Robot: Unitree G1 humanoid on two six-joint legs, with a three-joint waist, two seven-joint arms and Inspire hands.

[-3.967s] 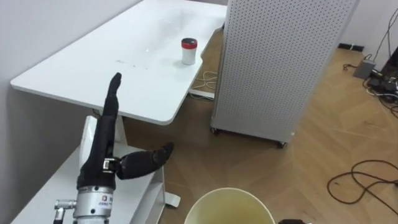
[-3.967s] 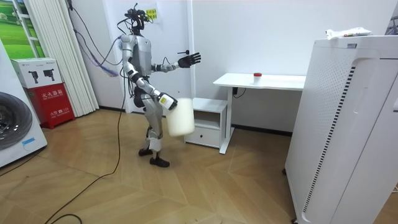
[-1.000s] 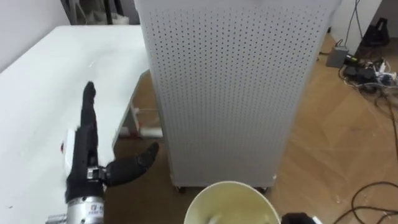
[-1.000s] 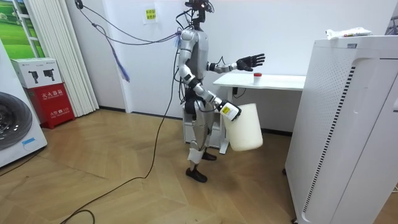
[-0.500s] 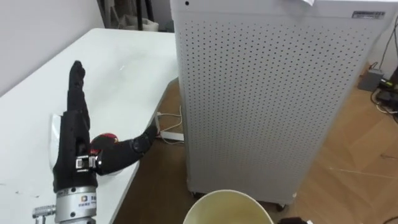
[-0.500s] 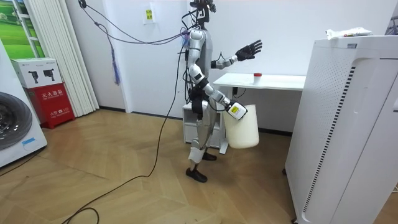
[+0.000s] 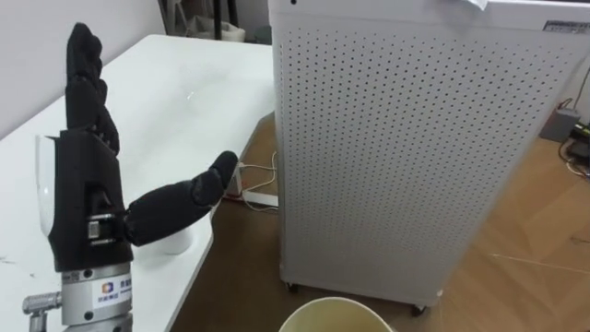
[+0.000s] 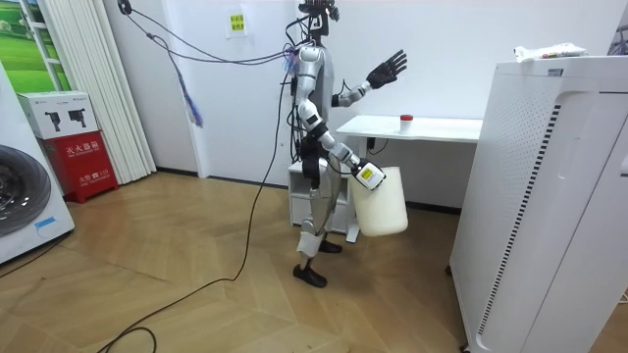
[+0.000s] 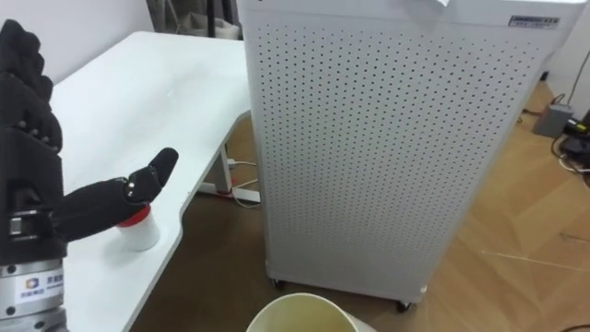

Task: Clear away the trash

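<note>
Here the cup [image 9: 140,236] (red-lidded, likely light and stiff) is seen standing on the desk [image 9: 138,83] just behind the left robot hand [image 7: 88,184], held up with fingers [image 7: 83,65] straight, and is best pinched round its sides.

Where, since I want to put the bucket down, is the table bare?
The white table is bare along the wall and toward its far end. It is crowded at the near edge, where the red-lidded cup stands by the open left hand.
</note>
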